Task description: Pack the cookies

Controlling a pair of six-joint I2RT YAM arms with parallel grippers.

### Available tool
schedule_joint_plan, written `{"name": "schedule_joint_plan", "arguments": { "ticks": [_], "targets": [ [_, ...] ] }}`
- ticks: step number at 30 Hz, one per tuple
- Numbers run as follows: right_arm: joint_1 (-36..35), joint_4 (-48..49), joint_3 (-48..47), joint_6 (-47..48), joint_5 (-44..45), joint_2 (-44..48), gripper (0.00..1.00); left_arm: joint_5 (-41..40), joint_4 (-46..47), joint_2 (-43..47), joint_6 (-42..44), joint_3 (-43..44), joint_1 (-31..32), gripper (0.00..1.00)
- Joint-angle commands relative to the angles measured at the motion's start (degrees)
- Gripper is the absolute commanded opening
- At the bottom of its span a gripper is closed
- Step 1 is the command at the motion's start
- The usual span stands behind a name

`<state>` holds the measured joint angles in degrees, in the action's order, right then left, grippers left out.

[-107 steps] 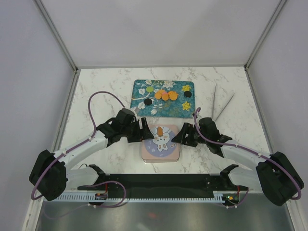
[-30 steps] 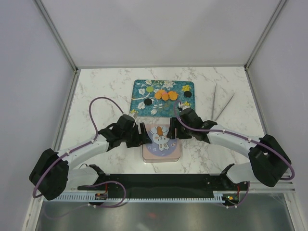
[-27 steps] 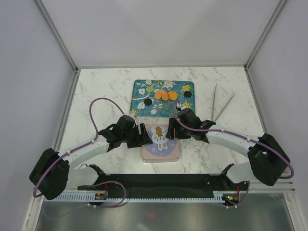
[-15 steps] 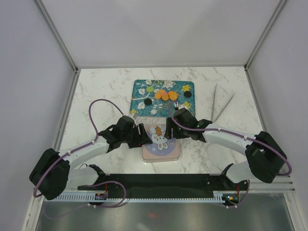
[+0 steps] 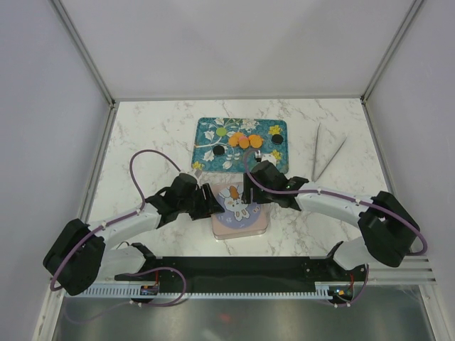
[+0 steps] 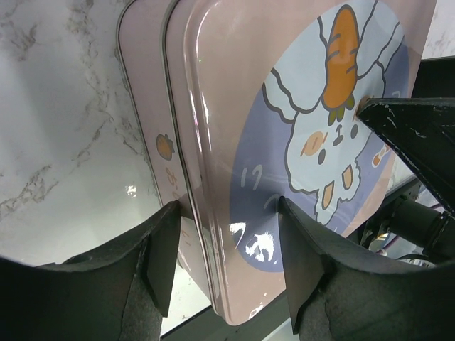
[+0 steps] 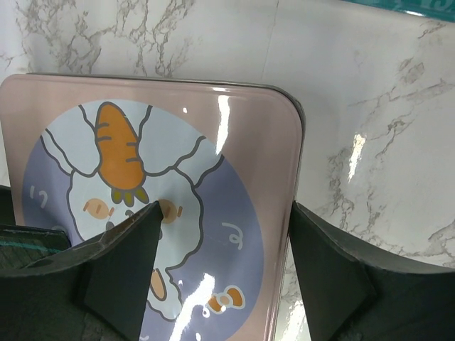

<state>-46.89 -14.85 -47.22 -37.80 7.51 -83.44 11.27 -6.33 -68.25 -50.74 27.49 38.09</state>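
Note:
The cookies lie on the teal flowered tray at the back: a row of orange ones, a light green one and black ones. In front of the tray stands a pink tin, closed by its square rabbit lid. My left gripper straddles the lid's left rim with jaws apart, one finger beside the tin's wall, the other over the lid. My right gripper stands open over the lid's right edge, one finger above the rabbit and one beyond the rim.
Thin grey metal tongs lie in a V on the marble table, right of the tray. White walls close in the left, right and back. The black arm-base rail runs along the near edge.
The right gripper has slid left over the lid, toward the rabbit, and its jaws have widened a little. The left gripper's jaws have drawn closer together around the lid's rim.

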Motion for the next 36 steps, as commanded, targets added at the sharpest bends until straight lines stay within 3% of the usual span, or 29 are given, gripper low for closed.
{"name": "schedule_joint_plan", "arguments": {
  "ticks": [1,6,13,22,28,35,36],
  "targets": [
    [-2.7,3.7,2.6,-1.0,-5.0,-2.9,0.75,0.9,2.5,-3.1,-1.2,-2.5,0.9,0.42],
    [-2.8,8.2,9.0,-2.7,-7.4,0.1,0.74,0.1,1.7,-4.0,-0.8,-2.3,0.9,0.43],
    [-2.8,12.7,16.4,-4.7,-9.0,2.9,0.61,0.2,2.3,-6.5,-1.4,-2.3,0.9,0.36],
    [-2.7,14.3,17.2,-4.7,-11.2,2.2,0.43,-0.6,2.4,-6.1,-2.3,-2.7,0.9,0.29],
    [-2.1,12.3,13.2,-2.1,-9.6,0.6,0.56,0.0,2.2,-3.0,-2.7,-3.5,0.9,0.17],
    [-2.1,7.9,2.8,3.2,-9.8,-7.6,0.7,0.9,1.1,2.3,-2.3,-4.7,1.0,0.15],
    [-2.1,7.6,1.8,3.7,-9.7,-8.4,0.73,0.6,0.7,3.5,-2.3,-4.6,1.0,0.2]
  ]
}}
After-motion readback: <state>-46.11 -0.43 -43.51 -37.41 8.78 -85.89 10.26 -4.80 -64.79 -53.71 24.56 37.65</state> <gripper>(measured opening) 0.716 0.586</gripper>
